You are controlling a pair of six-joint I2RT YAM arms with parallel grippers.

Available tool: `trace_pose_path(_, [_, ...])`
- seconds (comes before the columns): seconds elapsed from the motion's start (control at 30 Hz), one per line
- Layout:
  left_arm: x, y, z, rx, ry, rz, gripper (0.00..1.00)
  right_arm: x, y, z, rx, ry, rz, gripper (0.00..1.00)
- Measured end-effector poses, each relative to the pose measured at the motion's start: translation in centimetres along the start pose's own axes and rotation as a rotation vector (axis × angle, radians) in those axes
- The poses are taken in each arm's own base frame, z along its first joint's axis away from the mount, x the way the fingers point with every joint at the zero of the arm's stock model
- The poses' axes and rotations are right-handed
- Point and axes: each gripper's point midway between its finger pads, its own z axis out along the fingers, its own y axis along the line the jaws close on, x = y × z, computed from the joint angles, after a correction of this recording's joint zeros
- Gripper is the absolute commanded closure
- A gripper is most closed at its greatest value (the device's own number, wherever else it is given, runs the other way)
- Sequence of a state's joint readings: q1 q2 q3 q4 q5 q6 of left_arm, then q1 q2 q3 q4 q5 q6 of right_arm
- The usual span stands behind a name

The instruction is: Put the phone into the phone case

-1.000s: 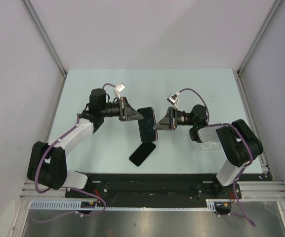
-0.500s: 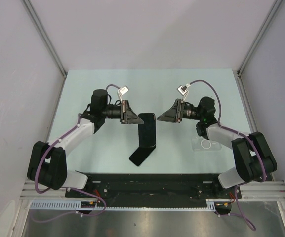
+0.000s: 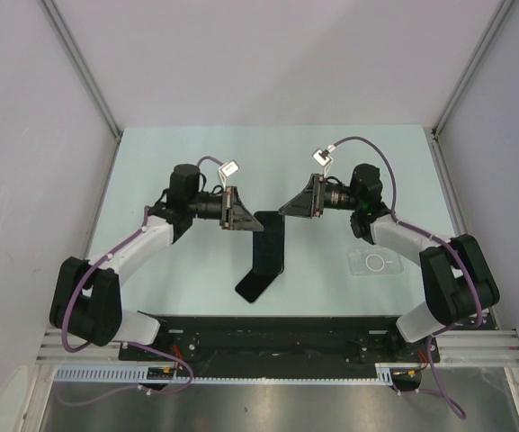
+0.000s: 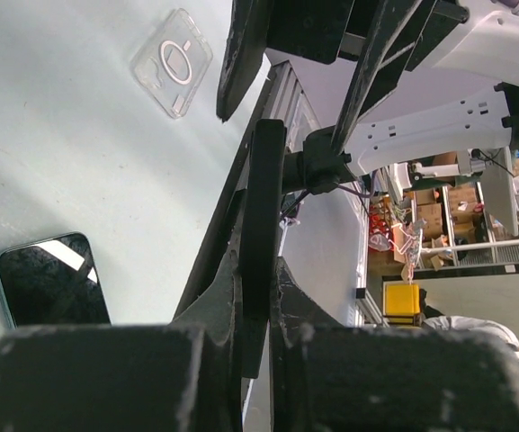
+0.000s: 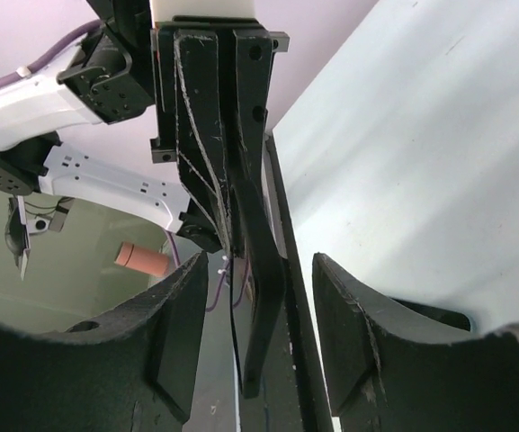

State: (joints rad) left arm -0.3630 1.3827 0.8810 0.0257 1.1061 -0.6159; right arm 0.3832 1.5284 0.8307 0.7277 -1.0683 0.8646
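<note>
Top external view: the left claw (image 3: 252, 218) grips a black phone (image 3: 268, 247) case by its top end, and the clear case (image 3: 375, 263) lies flat, well to its right. Right wrist view: the right claw (image 5: 261, 261) gapes astride the black case's edge, likely a handover, which next needs a square close.

**Pale table in a white-walled booth**

A mint-tinted table (image 3: 331, 153) stands under soft, even light. Plain white walls (image 3: 268, 54) close in behind the table and at both its sides, joined by slanting metal posts (image 3: 84, 67). Along the table's near edge run a black plate (image 3: 268, 328) and an aluminium rail (image 3: 475, 344).
</note>
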Motion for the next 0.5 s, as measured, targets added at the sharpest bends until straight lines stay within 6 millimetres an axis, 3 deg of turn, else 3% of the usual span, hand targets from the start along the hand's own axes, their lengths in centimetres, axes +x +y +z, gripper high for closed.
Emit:
trace_pose_path(0.07, [0.1, 0.0, 0.0, -0.001, 0.002, 0.001, 1.0, 0.5, -0.2, 0.3, 0.011, 0.018, -0.002, 0.49])
trace_pose_path(0.13, [0.1, 0.1, 0.0, -0.002, 0.003, -0.001, 1.0, 0.7, -0.5, 0.6, 0.026, 0.03, -0.01, 0.61])
trace_pose_path(0.27, [0.1, 0.5, 0.1, -0.016, 0.004, -0.008, 1.0, 1.2, -1.0, 0.8, 0.047, 0.046, -0.016, 1.0])
trace_pose_path(0.5, [-0.6, 2.2, 0.4, -0.117, 0.037, -0.053, 1.0, 1.1, -2.4, 1.0, 0.153, 0.033, -0.06, 0.98])
